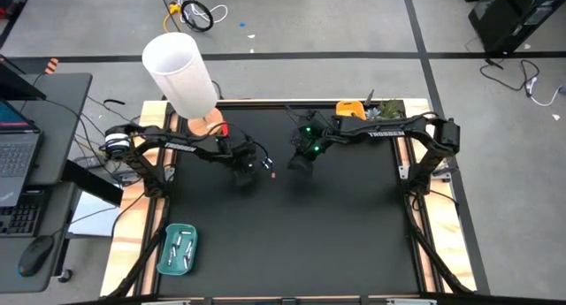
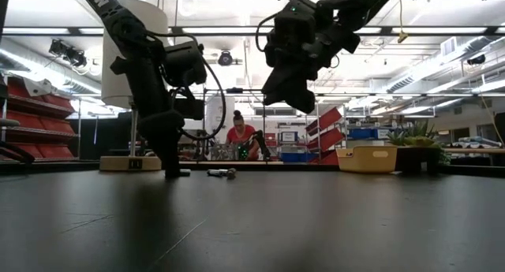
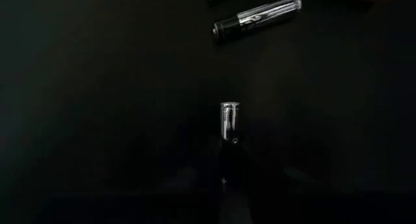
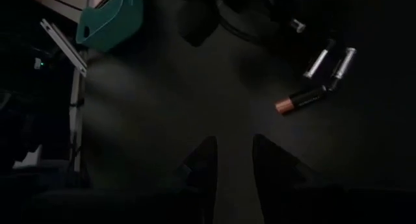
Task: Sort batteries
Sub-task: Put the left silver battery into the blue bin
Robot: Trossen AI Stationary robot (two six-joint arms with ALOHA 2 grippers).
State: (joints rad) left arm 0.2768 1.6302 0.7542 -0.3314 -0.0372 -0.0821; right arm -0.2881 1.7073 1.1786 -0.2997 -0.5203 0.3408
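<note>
Two arms over the black bench (image 1: 292, 243). Nearest the camera edge, teal tray (image 1: 178, 250) already holds a few batteries. Mid-bench, left end effector (image 2: 175, 172) is down at the surface, fingers closed on a silver battery (image 3: 229, 120). More loose batteries (image 4: 328, 65) lie just beside it. Right end effector (image 4: 233, 160) hovers raised, fingers apart, empty. Yellow tray (image 1: 350, 109) at far edge.

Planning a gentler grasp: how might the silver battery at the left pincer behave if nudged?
The silver battery is a smooth cylinder lying on the flat black table, so it probably rolls sideways easily. Its glossy casing looks slippery. The left pincer meets only one end, so it may pivot.
</note>
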